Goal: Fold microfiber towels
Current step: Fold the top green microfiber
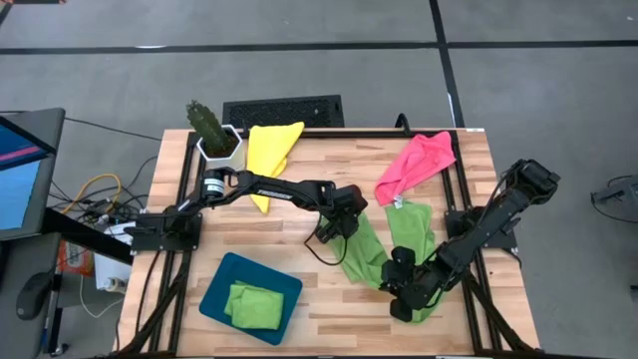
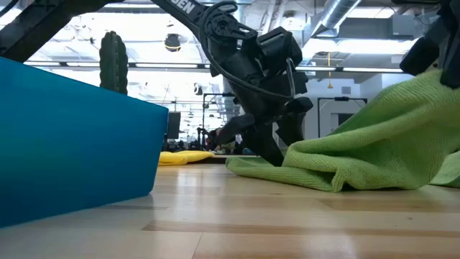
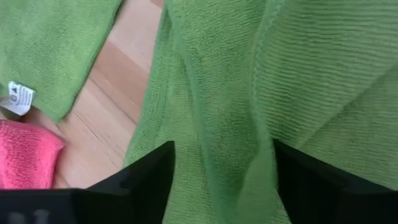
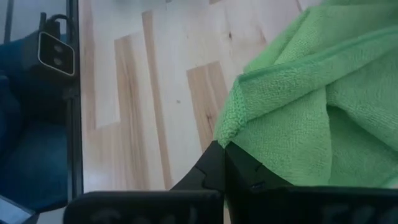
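left end effector (image 1: 339, 231) spread over green towel (image 1: 361, 254), right end effector (image 1: 402, 282) pinching its corner

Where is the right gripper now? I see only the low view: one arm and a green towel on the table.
Observer: The high view shows the right gripper at the right side of the table, shut on a corner of the green towel.
Operator: And the arm that I see, does it hold the towel?
Observer: That is the left gripper. Its fingers are open, one on each side of a raised fold of green cloth.
Operator: What is inside the blue tray?
Observer: A folded green towel lies in the tray.
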Robot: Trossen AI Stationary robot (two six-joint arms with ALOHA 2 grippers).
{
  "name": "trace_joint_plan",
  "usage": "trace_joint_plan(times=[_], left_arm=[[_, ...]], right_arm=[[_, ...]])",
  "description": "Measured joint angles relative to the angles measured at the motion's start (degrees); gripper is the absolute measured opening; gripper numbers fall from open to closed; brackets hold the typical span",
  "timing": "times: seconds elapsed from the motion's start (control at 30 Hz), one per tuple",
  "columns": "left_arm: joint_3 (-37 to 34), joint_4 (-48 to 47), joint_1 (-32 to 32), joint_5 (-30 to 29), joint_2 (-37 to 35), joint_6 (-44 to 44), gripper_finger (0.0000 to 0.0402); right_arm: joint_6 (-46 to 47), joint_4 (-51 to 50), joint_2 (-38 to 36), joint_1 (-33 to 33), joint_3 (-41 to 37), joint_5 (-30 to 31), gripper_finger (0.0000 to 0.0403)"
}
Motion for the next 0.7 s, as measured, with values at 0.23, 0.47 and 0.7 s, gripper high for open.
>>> trace_joint_plan(times=[0.23,0.47,0.7], left_arm=[[0.3,-0.2,0.1,1.2,-0.5,-0.6,0.0131],[0.0,-2.1,-0.2,2.5,-0.5,-3.4,0.001],[-0.1,-13.2,-0.5,-7.8,-6.8,-10.8,0.0001]], right_arm=[[0.1,-0.2,0.0,0.0,0.0,0.2,0.0016],[-0.4,-0.2,0.0,0.0,0.0,1.9,0.0016],[-4.7,-5.8,-1.8,-2.0,0.0,10.2,0.0012]])
